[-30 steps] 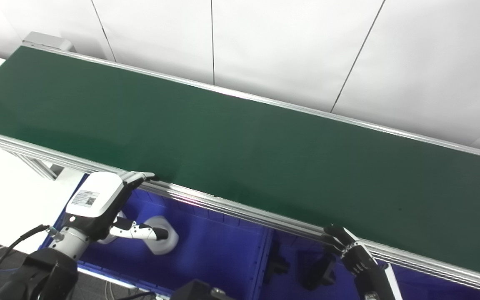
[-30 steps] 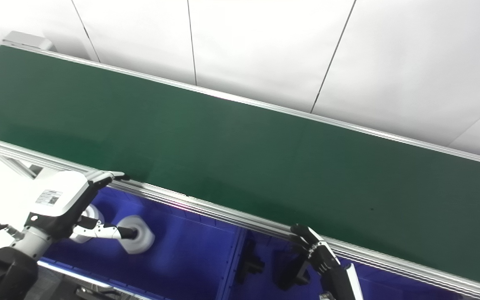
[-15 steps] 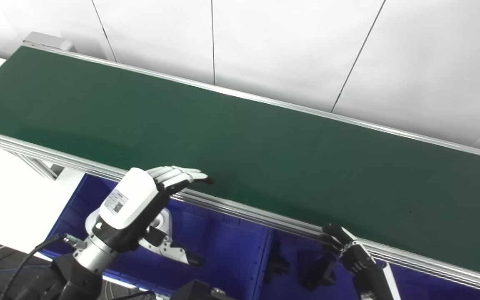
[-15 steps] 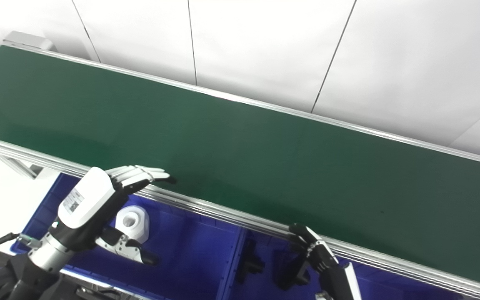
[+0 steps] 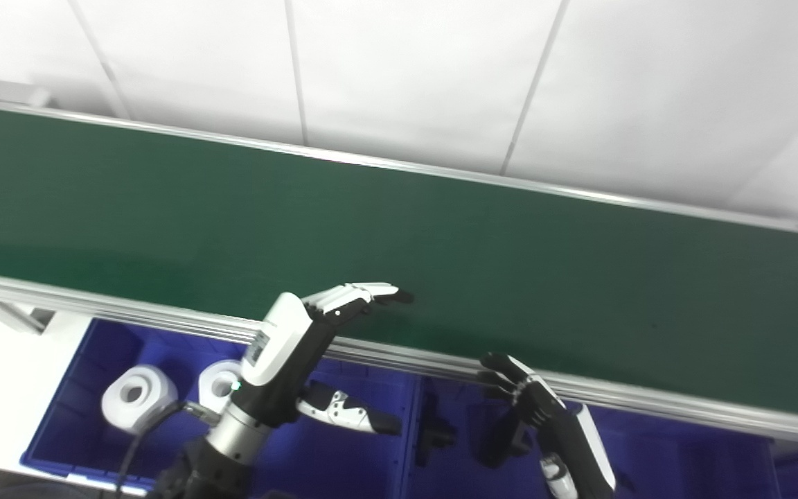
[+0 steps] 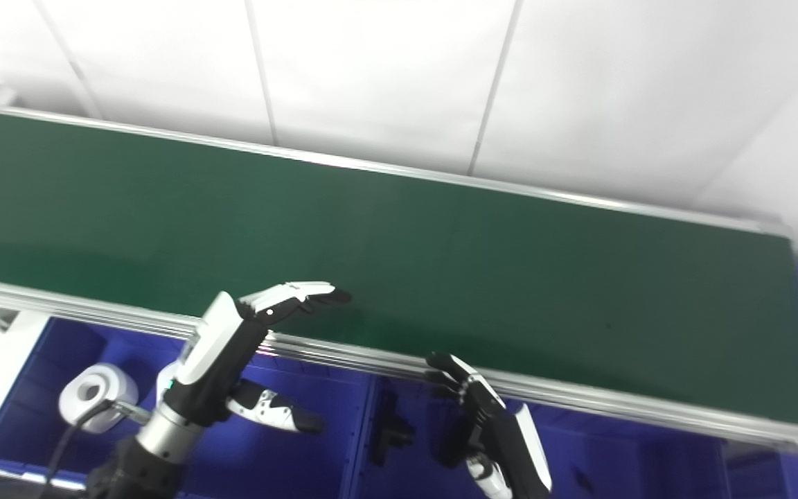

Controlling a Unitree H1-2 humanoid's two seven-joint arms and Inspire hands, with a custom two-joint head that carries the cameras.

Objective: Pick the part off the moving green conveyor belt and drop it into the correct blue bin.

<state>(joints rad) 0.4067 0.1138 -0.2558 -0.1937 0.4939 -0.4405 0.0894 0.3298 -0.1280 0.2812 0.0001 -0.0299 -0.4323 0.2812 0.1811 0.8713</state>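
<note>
White rolls [image 5: 139, 396] in blue bin [image 5: 52, 430]; left hand [image 5: 302, 350] spread, empty.

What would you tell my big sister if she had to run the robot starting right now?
Left hand: open, holding nothing, fingers stretched over the near rail of the green conveyor belt.
Right hand: fingers apart, holding nothing, beside the near rail above the right blue bin.
Belt: no part on it in view.
Left blue bin: two white round parts lie inside.
Right blue bin: dark parts lie near its left wall.
Done: parts already sit in the bins.
Left: wait for a part to show on the belt, grab it, drop it in the matching bin.
</note>
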